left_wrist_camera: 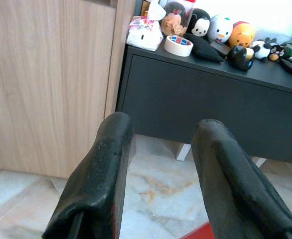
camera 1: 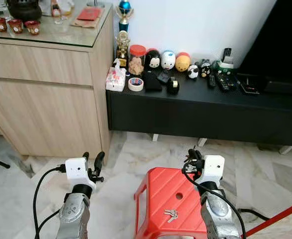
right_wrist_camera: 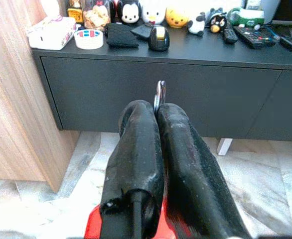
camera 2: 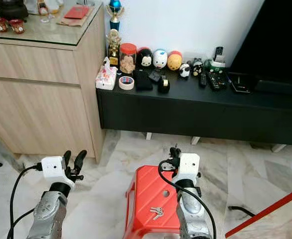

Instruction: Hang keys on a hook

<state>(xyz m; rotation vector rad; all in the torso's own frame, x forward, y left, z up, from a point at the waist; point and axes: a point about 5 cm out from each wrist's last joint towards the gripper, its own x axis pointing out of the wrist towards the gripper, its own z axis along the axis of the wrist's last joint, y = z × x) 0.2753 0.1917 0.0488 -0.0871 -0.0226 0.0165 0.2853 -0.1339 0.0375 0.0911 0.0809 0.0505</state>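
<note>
Over the far edge of the red stool (camera 1: pixel 158 191) hangs my right gripper (right_wrist_camera: pixel 158 107), its 2 black fingers pressed together on a thin bit of silver metal (right_wrist_camera: pixel 159 94) that pokes out past the tips; I judge it a key ring or key, though I cannot tell for sure. A small bunch of keys (camera 1: pixel 171 215) lies on the stool's top toward its near edge, just beside my right forearm, with a round hole in the top a little farther out. My left gripper (camera 1: pixel 97 164) is held up over the marble floor (camera 1: pixel 131 154) well left of the stool, fingers apart and holding nothing. No hook can be made out, so my step in hand seems to be carrying and searching: I should keep the pinch firm, hold the wrist level so the metal does not slip, and turn slowly until a hook appears. Ahead runs a low black cabinet (camera 1: pixel 196 112), its left end crowded with a tissue pack (camera 1: pixel 115 79), a tape roll (camera 1: pixel 135 84), a jar (camera 1: pixel 136 59) and round toy figures (camera 1: pixel 168 60), remotes farther right. A tall wooden sideboard (camera 1: pixel 46 94) with a glass top stands at the cabinet's left end.
</note>
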